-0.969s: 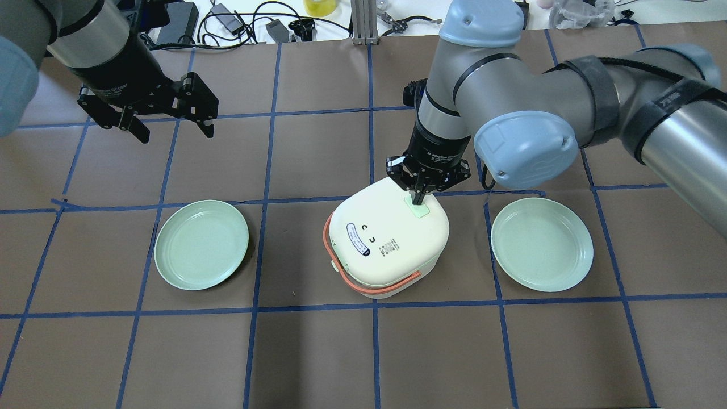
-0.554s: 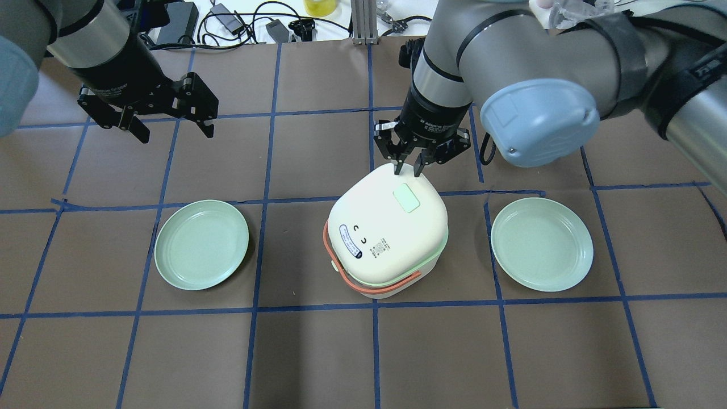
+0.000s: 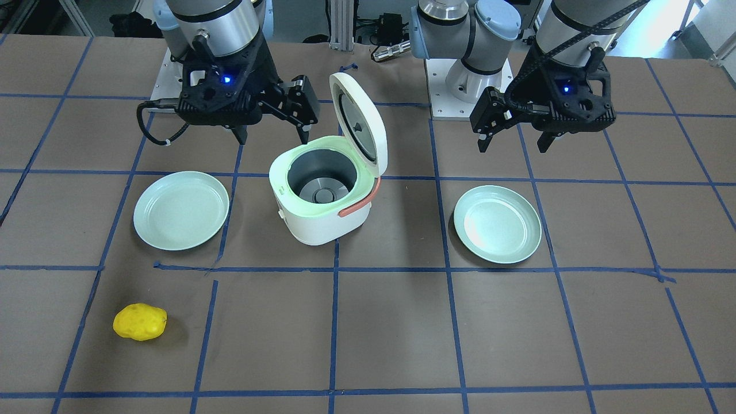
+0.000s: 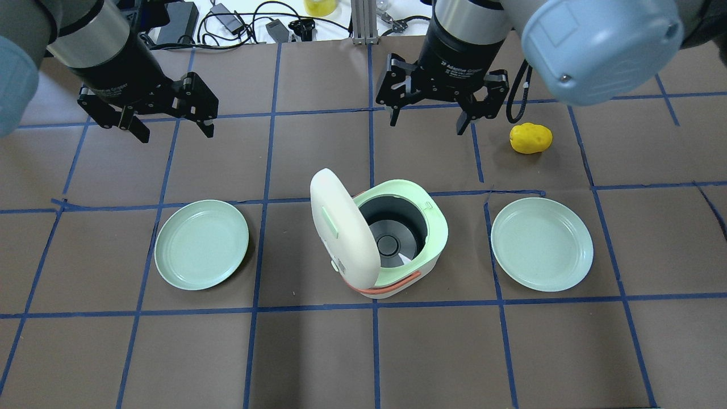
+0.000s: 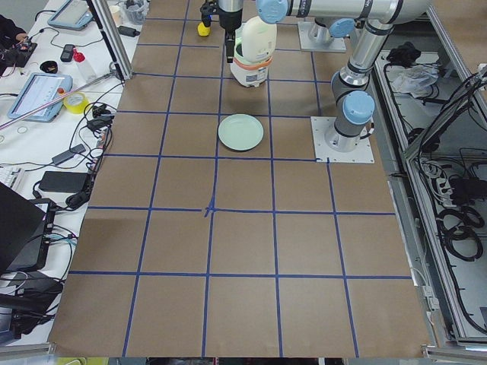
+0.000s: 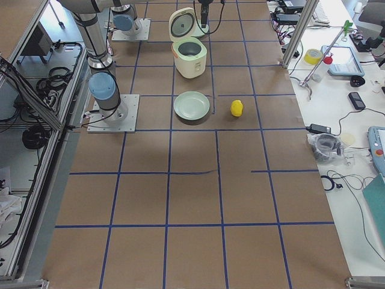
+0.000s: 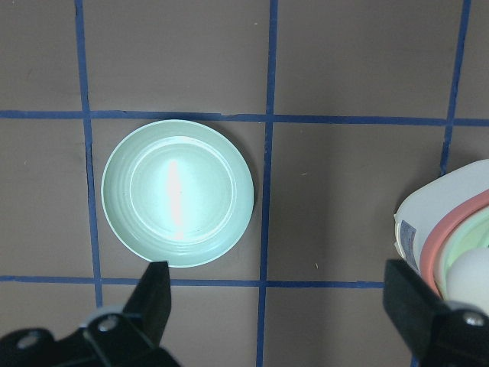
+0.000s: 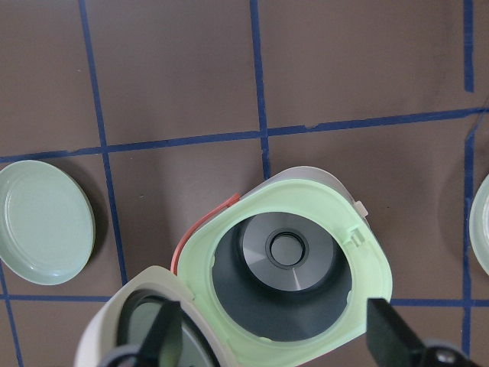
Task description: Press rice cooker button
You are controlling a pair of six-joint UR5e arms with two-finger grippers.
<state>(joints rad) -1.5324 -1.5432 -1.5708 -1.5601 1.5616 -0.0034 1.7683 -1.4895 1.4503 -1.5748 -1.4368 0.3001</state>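
Observation:
The white rice cooker (image 4: 397,267) stands in the middle of the table with its lid (image 4: 341,227) swung upright, and the grey inner pot (image 3: 322,184) shows empty. The pale green button (image 4: 330,221) sits on the lid's outer face. My right gripper (image 4: 429,116) is open and empty, hanging above the table behind the cooker; it also shows in the front view (image 3: 271,137). My left gripper (image 4: 170,125) is open and empty, far off to the left of the cooker. The right wrist view looks straight down into the open cooker (image 8: 286,260).
A pale green plate lies on either side of the cooker, one on the left (image 4: 201,244) and one on the right (image 4: 542,244). A yellow lumpy object (image 4: 531,138) lies behind the right plate. Cables and gear lie along the far table edge (image 4: 238,23).
My right gripper was shut on the lid's button; it has lifted, drawn back and opened. The lid has sprung from closed to upright. The left arm has not moved.

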